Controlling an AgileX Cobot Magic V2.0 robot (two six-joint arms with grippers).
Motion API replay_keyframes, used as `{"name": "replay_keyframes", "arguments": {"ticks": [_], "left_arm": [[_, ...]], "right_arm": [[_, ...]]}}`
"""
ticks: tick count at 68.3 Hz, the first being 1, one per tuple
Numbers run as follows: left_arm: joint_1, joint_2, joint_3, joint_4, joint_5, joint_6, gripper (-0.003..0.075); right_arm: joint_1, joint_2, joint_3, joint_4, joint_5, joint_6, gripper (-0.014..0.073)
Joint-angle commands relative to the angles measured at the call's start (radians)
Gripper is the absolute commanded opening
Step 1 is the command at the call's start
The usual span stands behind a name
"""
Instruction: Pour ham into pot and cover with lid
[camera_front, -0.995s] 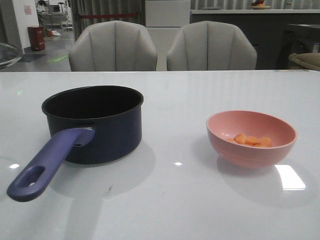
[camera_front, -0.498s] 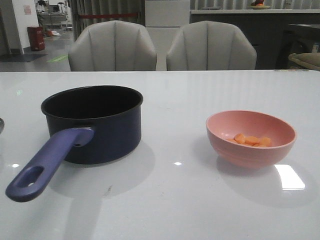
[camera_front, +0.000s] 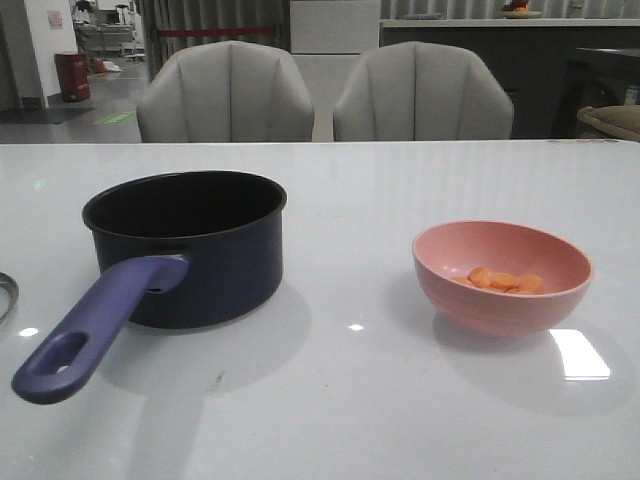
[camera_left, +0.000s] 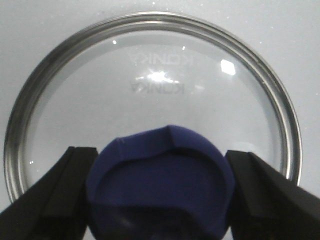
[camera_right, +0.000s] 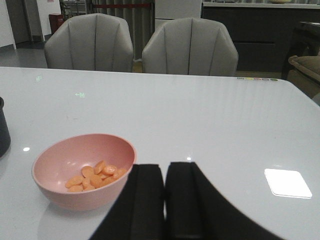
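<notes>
The dark navy pot (camera_front: 215, 270) stands left of centre, open, its purple-blue handle (camera_front: 90, 325) pointing to the front left. To its right, a pink bowl (camera_front: 500, 308) holds the orange ham (camera_front: 505, 281) pieces. Only a sliver of the lid (camera_front: 6, 293) shows at the table's left edge in the front view. In the left wrist view the glass lid (camera_left: 155, 95) lies flat on the white surface, and my left gripper (camera_left: 161, 152) is shut on its blue knob (camera_left: 160, 195). My right gripper (camera_right: 164, 167) is shut and empty, just right of the bowl (camera_right: 85, 197) and ham (camera_right: 95, 176).
Two grey chairs (camera_front: 225, 95) (camera_front: 420, 95) stand behind the white table (camera_front: 350, 400). The pot's wall (camera_right: 2, 132) shows at the edge of the right wrist view. Neither arm appears in the front view.
The lid has come down at the left edge of the front view, from raised above the table to resting near its surface. Pot and bowl have not moved.
</notes>
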Motion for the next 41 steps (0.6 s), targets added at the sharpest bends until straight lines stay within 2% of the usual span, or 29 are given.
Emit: {"name": "replay_keyframes", "arguments": {"ticks": [1,11,19,41], "left_arm": [[0.000,-0.030,-0.023,-0.011,-0.032,-0.002,0.0442],[0.000,-0.029,-0.023,-0.011,-0.029,-0.002,0.0533],[0.000,-0.029,-0.025,-0.011,-0.027,-0.002,0.0570],[0.000,-0.031,-0.106,-0.005,0.063,-0.002,0.0577]], "right_arm": [[-0.004,-0.020,-0.005,-0.010,-0.082,0.000,0.0171],[-0.004,-0.020,-0.005,-0.010,-0.082,0.000,0.0171],[-0.004,-0.020,-0.005,-0.010,-0.082,0.000,0.0171],[-0.004,-0.020,-0.005,-0.010,-0.082,0.000,0.0171]]}}
